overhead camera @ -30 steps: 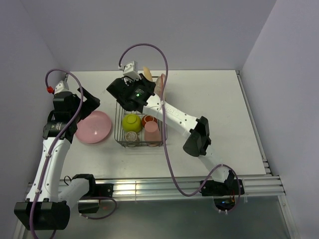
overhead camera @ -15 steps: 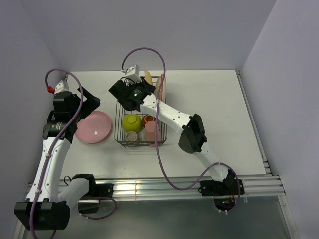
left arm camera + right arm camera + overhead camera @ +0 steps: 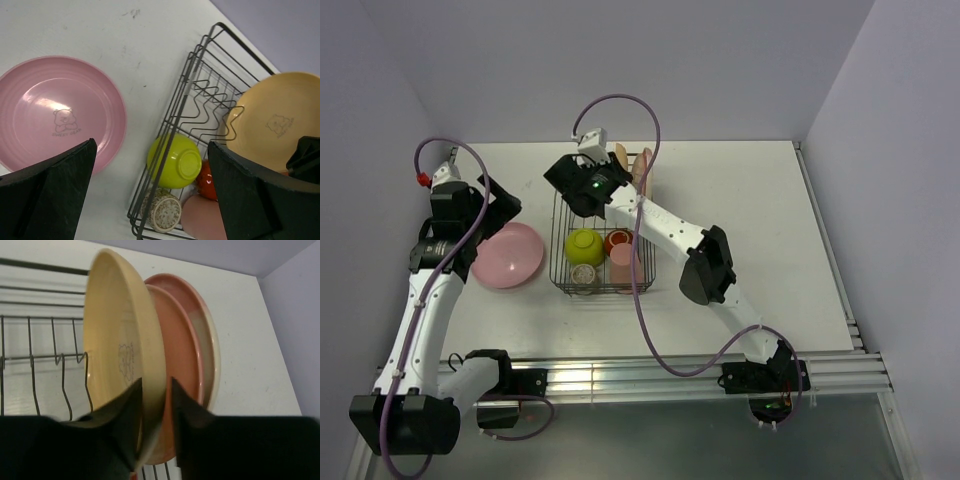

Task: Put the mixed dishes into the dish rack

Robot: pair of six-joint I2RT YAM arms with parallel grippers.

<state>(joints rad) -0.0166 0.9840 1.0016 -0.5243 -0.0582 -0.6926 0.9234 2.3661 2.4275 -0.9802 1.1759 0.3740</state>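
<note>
The dish rack (image 3: pixel 560 215) holds a lime-green bowl (image 3: pixel 584 246), a red-brown mug (image 3: pixel 618 239), a salmon-pink cup (image 3: pixel 623 262) and a small grey-beige cup (image 3: pixel 584 278). At its far end an orange-yellow plate (image 3: pixel 115 330) stands on edge beside two pinkish plates (image 3: pixel 187 340). My right gripper (image 3: pixel 156 381) straddles the yellow plate's rim, open, with a thin gap at the right finger. A pink plate (image 3: pixel 60 115) lies flat on the table left of the rack (image 3: pixel 185 95). My left gripper (image 3: pixel 152 145) hangs wide open above it, holding nothing.
The white table runs to walls at the back and both sides. A purple cable loops over the rack's far end above the right wrist (image 3: pixel 585 185). The right arm's elbow (image 3: pixel 705 270) sits just right of the rack.
The right wrist has come down at the rack's far end with the yellow plate, and its jaws have eased apart. The left arm has barely moved.
</note>
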